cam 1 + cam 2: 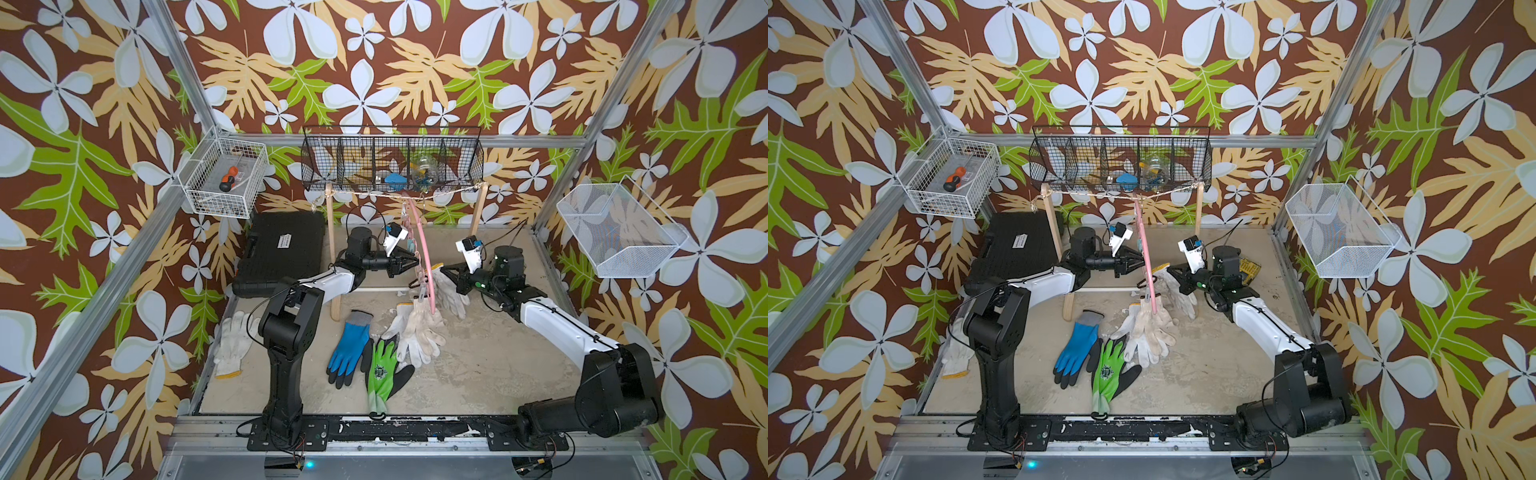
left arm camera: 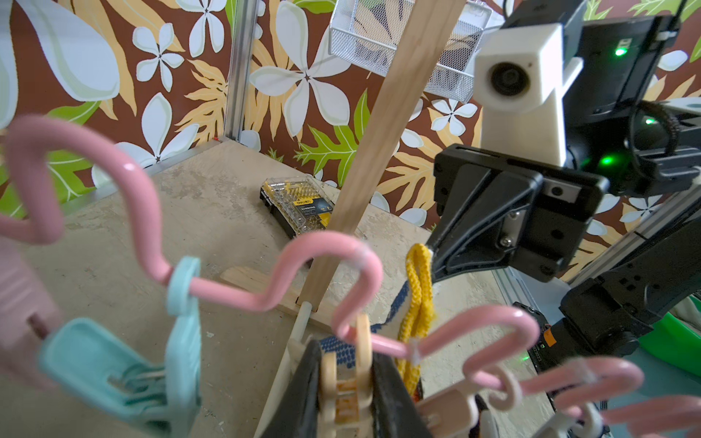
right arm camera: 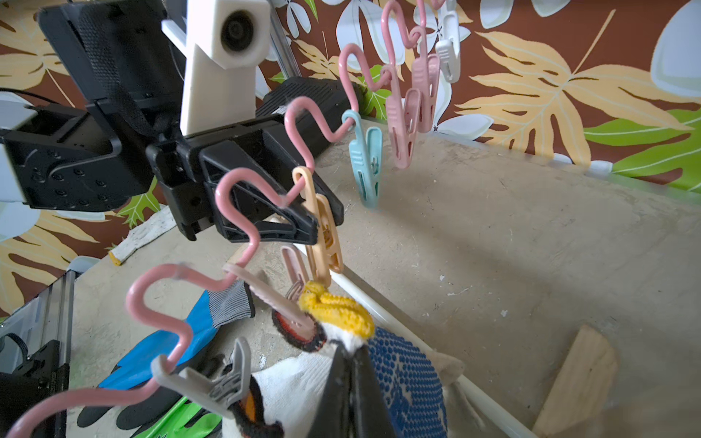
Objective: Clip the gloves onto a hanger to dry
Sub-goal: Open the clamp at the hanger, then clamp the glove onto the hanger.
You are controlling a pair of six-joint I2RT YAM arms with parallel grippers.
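— What is getting lost in both top views?
— The pink plastic wavy-barred hanger [image 1: 426, 253] is showing edge-on, its long axis running twelve to six and its hook too small to make out. The left gripper [image 1: 414, 262] is reaching in from nine o'clock, the right gripper [image 1: 444, 271] from three.
— Left wrist view?
— The left jaws are squeezing a peach plastic clip [image 2: 362, 341], partly cut off.
— Right wrist view?
— The right jaws are clamping the white knit blue-dotted glove [image 3: 402, 368] just beneath that clip.

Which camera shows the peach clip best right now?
Right wrist: the peach clip shows full length on the hanger, pinched by the left gripper. Left wrist shows it close but cropped. In both top views it is too small to make out.
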